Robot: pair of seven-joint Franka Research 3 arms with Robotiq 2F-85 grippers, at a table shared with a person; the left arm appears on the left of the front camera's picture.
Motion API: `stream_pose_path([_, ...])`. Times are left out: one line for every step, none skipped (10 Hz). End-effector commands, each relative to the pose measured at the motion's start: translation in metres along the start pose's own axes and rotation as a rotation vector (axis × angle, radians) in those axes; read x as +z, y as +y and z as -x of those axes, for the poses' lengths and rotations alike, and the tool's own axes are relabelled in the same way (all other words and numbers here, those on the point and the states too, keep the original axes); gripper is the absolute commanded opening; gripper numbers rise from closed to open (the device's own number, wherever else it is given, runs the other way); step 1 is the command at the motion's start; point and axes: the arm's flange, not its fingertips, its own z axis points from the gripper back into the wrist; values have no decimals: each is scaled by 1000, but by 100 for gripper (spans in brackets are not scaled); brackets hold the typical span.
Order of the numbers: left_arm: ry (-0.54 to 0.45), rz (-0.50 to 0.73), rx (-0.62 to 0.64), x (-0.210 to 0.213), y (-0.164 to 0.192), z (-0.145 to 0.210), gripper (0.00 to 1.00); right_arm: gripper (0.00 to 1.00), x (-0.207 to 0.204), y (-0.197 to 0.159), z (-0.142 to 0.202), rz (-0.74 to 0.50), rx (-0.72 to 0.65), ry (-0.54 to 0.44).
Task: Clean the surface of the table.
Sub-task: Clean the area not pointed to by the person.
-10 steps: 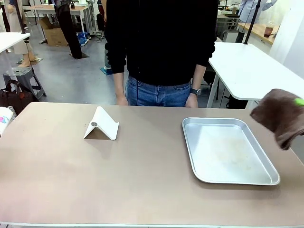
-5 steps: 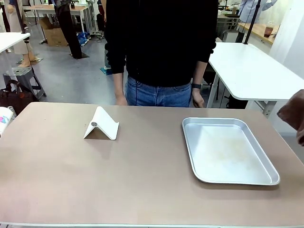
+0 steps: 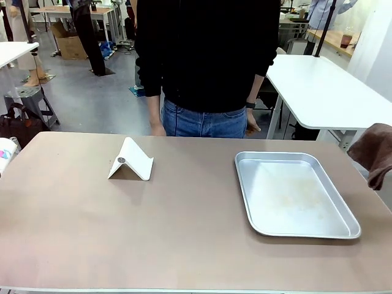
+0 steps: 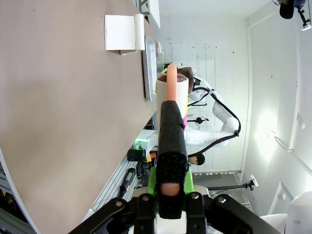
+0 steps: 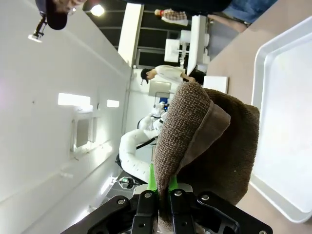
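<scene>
1. Open lab floor behind, with white-topped tables [image 3: 318, 86] to the right; a person [image 3: 208, 55] in a black top and jeans stands at the far edge, both hands hanging at the sides, off the top.
2. table [image 3: 184, 239] spans the front view, tan-brown with a thin pale edge; two items sit on it.
3. white folded stand [image 3: 130, 160] sits left of centre, nearer the far edge; silver tray [image 3: 294, 193] sits on the right half, well apart from the stand, with faint yellowish smears on its floor.
4. right gripper [image 5: 163, 183]: fingers clamped on a brown cloth [image 5: 209, 141]; the cloth is bunched up and folded over the tips; in the front view it hangs at the picture's right border, just past the table's right edge and clear of the tray.
5. left gripper [image 4: 172, 105]: fingers pinched tight together with a thin peach-coloured strip [image 4: 171, 78] between them; a white cylinder-like thing [image 4: 179, 92] sits at the tips; cannot tell what it is or whether it is gripped; the gripper hangs off the table's left side, with stand and tray seen beyond it.
</scene>
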Motion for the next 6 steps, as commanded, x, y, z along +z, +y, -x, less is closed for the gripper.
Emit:
stream_pose_path([-8, 14, -11, -2, -4, 4, 22, 7, 5, 4, 3, -13, -10, -8])
stream_pose_path([-8, 14, -11, -2, -4, 4, 22, 7, 5, 4, 3, -13, -10, -8])
stream_pose_path([-8, 14, -11, -2, -4, 4, 22, 7, 5, 4, 3, -13, -10, -8])
stream_pose_path([-8, 14, -11, -2, -4, 4, 22, 7, 5, 4, 3, -13, -10, -8])
stream_pose_path([-8, 14, -11, -2, -4, 4, 22, 7, 5, 4, 3, -13, -10, -8])
stream_pose_path([-8, 14, -11, -2, -4, 4, 22, 7, 5, 4, 3, -13, -10, -8])
